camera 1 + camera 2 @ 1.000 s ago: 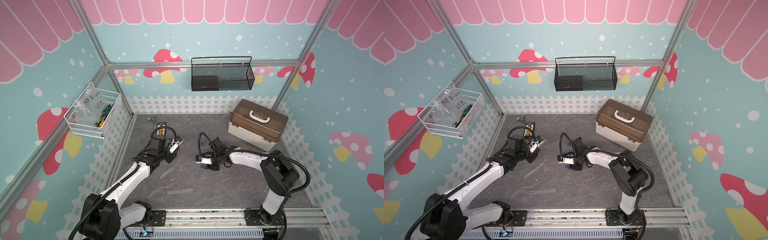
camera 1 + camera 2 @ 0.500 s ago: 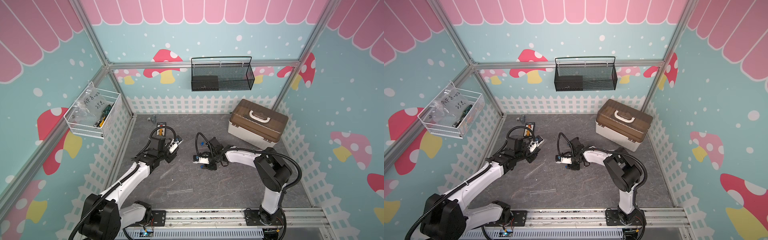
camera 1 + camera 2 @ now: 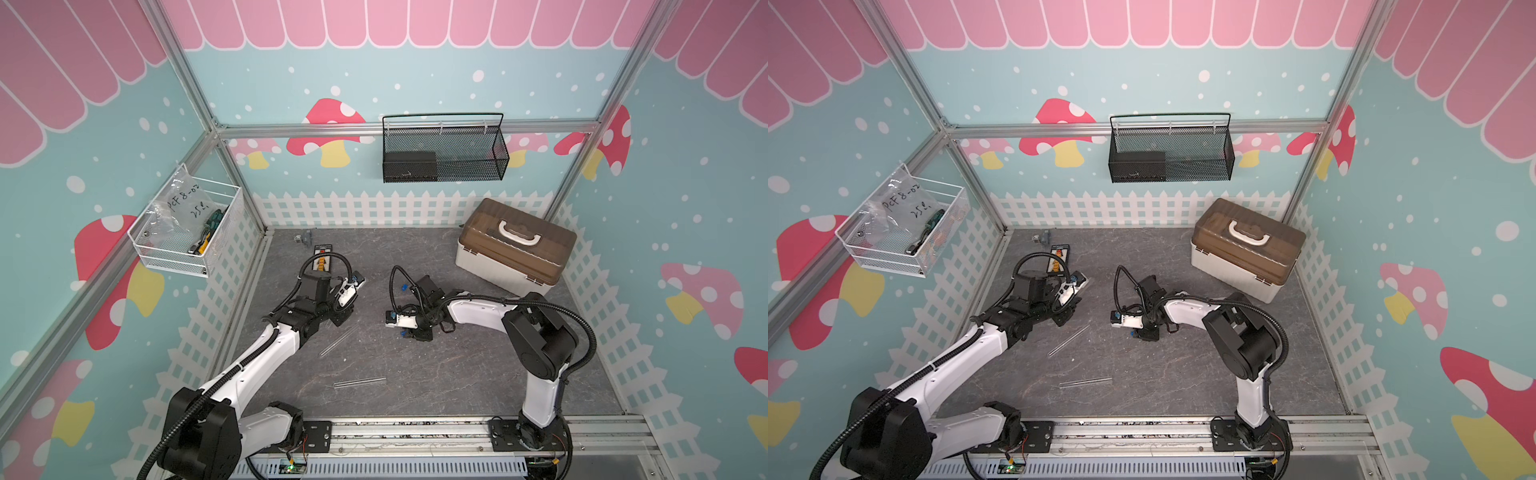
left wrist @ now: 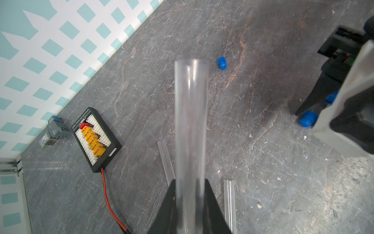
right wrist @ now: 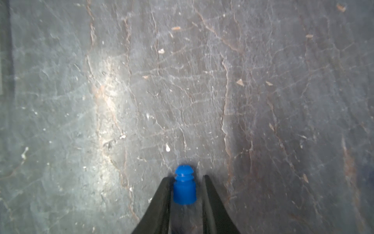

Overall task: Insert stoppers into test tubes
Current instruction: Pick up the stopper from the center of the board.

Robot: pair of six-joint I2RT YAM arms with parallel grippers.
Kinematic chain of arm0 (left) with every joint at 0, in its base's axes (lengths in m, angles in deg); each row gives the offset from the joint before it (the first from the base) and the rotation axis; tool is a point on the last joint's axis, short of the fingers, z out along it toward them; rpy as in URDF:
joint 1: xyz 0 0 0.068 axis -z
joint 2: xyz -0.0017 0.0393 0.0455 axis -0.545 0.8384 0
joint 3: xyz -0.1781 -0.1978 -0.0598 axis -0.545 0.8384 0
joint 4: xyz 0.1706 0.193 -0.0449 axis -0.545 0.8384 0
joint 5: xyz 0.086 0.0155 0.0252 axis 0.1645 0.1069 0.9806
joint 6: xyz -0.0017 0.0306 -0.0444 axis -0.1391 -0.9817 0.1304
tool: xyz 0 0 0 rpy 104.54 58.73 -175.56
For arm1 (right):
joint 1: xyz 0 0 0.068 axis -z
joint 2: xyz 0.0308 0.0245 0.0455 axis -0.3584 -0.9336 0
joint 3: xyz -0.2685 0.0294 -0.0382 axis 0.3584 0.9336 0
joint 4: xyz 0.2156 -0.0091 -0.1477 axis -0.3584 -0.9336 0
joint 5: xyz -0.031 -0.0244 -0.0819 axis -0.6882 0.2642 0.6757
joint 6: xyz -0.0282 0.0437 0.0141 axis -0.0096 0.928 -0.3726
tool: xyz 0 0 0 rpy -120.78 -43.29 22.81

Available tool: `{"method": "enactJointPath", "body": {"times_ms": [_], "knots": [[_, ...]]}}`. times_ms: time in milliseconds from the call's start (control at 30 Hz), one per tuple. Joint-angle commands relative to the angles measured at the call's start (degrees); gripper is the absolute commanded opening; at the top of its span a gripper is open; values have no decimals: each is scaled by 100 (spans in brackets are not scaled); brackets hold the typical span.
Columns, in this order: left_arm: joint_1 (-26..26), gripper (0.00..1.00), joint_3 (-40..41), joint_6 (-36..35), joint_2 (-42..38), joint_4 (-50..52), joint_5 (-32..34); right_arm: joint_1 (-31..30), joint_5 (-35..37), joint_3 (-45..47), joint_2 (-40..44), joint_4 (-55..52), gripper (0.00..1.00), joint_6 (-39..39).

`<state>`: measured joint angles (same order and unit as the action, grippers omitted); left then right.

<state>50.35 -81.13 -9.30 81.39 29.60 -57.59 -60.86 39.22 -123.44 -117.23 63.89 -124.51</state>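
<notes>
Blue stopper [image 5: 184,188]: small matte plug, a stubby cylinder with a ribbed, domed nose; it sits down at the surface between the right jaws.
Right jaws: black tapered blades, parted narrowly about that plug; one touches it and a sliver of gap shows at the other, so not yet clenched.
Second stopper [image 4: 222,62]: same form, lying alone on bare surface between the two arms.
Held tube [image 4: 191,121]: clear, colourless, smooth-walled cylinder with an open mouth, jutting well beyond the left jaws.
Left jaws: clenched on the tube's lower part.
Loose tubes: a slanting tube [image 3: 338,341] just beside the left arm [image 3: 266,357]; a level tube [image 3: 359,381] nearer the front rail; both almost vanish against the grey.
Surface [image 3: 457,374]: dark grey, slate-like, veined in pale and rust tones, flecked with crumbs.
Connector board [image 4: 95,139]: black tray of yellow plugs, with a red lead [image 4: 109,200] trailing.
Toolbox [image 3: 515,266]: cream body, translucent brown lid, white handle, in the far right corner.
Baskets: black mesh basket [image 3: 469,149] on the back wall; white wire basket [image 3: 172,253] on the left wall, holding a scribbled plastic bag [image 3: 183,203].
Walls [image 3: 415,83]: teal with red mushrooms, pink scallops above, white picket print below, aluminium posts.
</notes>
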Motion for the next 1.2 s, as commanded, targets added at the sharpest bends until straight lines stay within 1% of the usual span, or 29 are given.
{"method": "enactJointPath", "body": {"times_ms": [0, 100, 200, 633, 867, 967, 1067, 1167], "knots": [[-36, 0, 52, 39, -53, -64, -70, -40, -45, -79, -175, -184, 24, -56], [-36, 0, 52, 31, -61, -65, -70, -40, -53, -132, -223, -250, 21, -67], [-36, 0, 52, 31, -78, -55, -78, -40, -62, -146, -227, -277, 20, -68], [-36, 0, 70, 4, -105, -73, -105, -41, 54, -45, -41, -135, 30, -136], [-36, 0, 88, -4, -149, -78, -105, -41, 56, -91, -43, -229, 29, -121], [-36, 0, 89, -3, -150, -95, -105, -40, 88, -184, -43, -469, 28, -144], [-36, 0, 88, -3, -158, -89, -114, -47, 190, -332, -43, -769, 26, -186], [-37, 0, 83, -18, -158, -83, -108, -51, 280, -374, -63, -796, 26, -197]]}}
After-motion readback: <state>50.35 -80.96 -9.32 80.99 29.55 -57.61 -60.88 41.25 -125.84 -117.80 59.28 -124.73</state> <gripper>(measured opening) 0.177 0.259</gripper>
